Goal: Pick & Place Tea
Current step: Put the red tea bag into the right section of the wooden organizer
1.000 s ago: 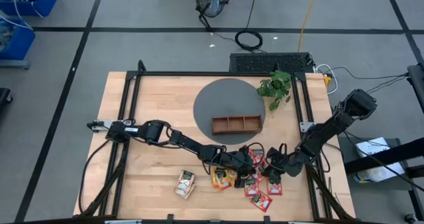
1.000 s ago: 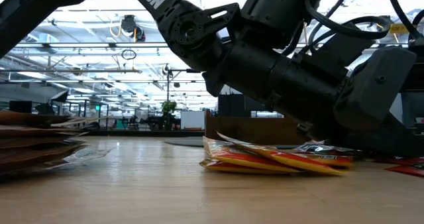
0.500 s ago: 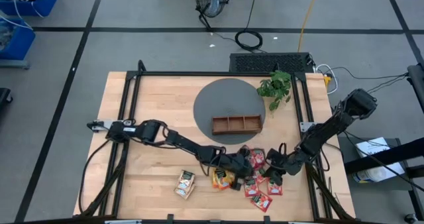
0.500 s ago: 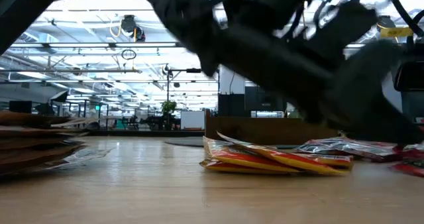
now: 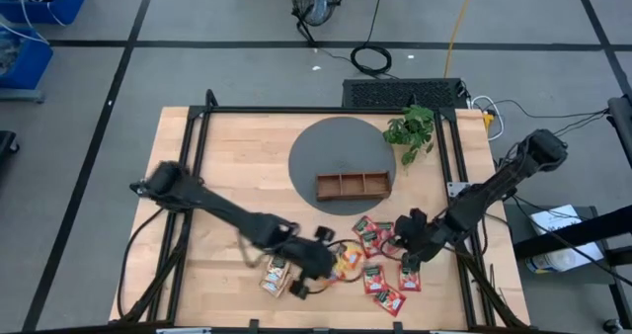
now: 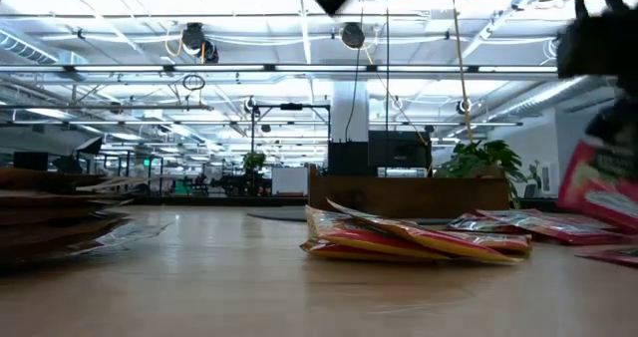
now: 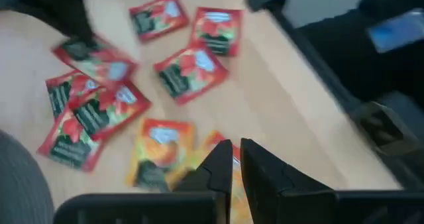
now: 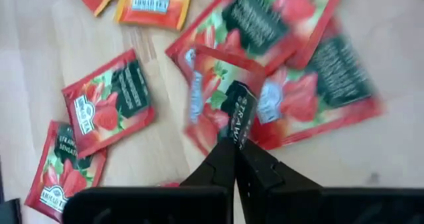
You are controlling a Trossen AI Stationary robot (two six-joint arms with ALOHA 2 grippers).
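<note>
Red sachet (image 8: 222, 108), pinched by one edge in your closed right gripper (image 8: 235, 144), could slip free; left gripper (image 7: 235, 151) hovers nearly closed, empty.

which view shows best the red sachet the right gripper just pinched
The right wrist view: the right gripper is shut on a red sachet's edge. The low view shows it lifted at the side. The high view shows only a speck; the left wrist view, unclear.
</note>
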